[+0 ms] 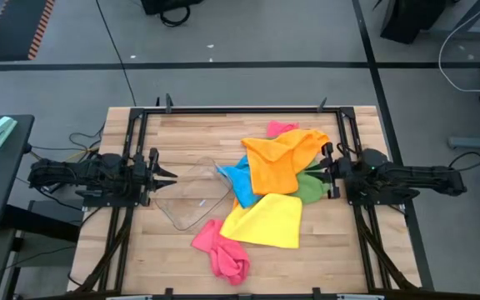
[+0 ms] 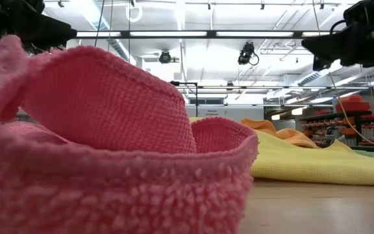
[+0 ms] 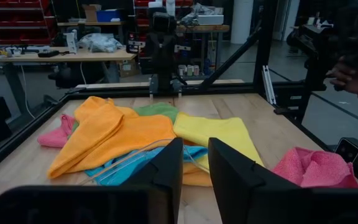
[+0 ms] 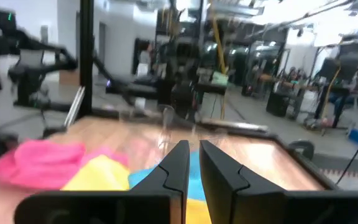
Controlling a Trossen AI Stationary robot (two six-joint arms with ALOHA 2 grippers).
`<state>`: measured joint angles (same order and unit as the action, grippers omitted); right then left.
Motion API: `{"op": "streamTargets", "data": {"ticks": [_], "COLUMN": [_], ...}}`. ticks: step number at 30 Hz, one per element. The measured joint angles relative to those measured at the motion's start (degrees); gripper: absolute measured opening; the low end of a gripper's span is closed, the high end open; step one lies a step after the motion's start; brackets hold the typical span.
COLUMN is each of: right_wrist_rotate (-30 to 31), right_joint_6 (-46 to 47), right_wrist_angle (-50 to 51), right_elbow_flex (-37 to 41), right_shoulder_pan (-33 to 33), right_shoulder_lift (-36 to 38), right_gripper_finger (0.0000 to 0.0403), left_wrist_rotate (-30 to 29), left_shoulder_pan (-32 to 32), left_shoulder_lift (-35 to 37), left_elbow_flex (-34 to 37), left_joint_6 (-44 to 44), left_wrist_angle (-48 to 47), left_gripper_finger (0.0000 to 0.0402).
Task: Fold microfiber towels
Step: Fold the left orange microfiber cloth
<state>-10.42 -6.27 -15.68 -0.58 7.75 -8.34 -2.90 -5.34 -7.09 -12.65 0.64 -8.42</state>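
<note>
Several microfiber towels lie in a loose heap on the wooden table. An orange one lies over a blue one and a green one. A yellow one lies nearer, and a crumpled pink one sits by the near edge, filling the low view. Another pink one lies at the far side. My left gripper hovers level at the table's left, its fingers a narrow gap apart with nothing between them. My right gripper hovers at the right, nearly shut, above the heap's right edge.
A clear plastic tray lies on the table between my left gripper and the heap, its right corner over the blue towel. A black frame runs around the table. Bare wood shows at the near left and near right.
</note>
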Motion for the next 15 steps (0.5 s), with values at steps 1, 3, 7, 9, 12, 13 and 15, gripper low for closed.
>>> {"op": "streamTargets", "data": {"ticks": [1, 3, 7, 9, 12, 13, 15], "right_wrist_rotate": [0.36, 1.69, 5.86, 7.06, 7.42, 7.42, 7.42], "right_joint_6": [0.76, 4.51, 11.2, 10.54, 8.08, 7.86, 7.32], "right_wrist_angle": [-1.6, -4.41, -9.5, -10.96, -12.4, -12.7, -13.11], "right_elbow_flex": [0.01, 0.0, 0.0, 0.0, 0.02, 0.0, 0.0], "right_shoulder_pan": [0.0, 0.0, 0.0, 0.0, 0.0, 0.0, 0.0], "right_shoulder_lift": [0.02, 0.02, 0.02, 0.02, 0.02, 0.02, 0.02], "right_gripper_finger": [0.0045, 0.0045, 0.0045, 0.0045, 0.0045, 0.0045, 0.0045], "left_wrist_rotate": [0.0, 0.0, 0.0, 0.0, 0.0, 0.0, 0.0], "left_shoulder_pan": [0.0, 0.01, -0.01, 0.01, 0.01, 0.01, 0.01], "left_shoulder_lift": [-0.01, 0.0, 0.0, 0.0, -0.01, 0.0, 0.0], "left_elbow_flex": [0.0, 0.0, -0.01, 0.01, 0.0, 0.01, 0.0], "left_joint_6": [0.0, 0.0, 0.0, 0.0, 0.0, -0.01, 0.0], "left_wrist_angle": [-0.01, 0.01, 0.01, 0.0, 0.0, 0.0, 0.01], "left_gripper_finger": [0.0083, 0.0085, 0.0089, 0.0091, 0.009, 0.0089, 0.0087]}}
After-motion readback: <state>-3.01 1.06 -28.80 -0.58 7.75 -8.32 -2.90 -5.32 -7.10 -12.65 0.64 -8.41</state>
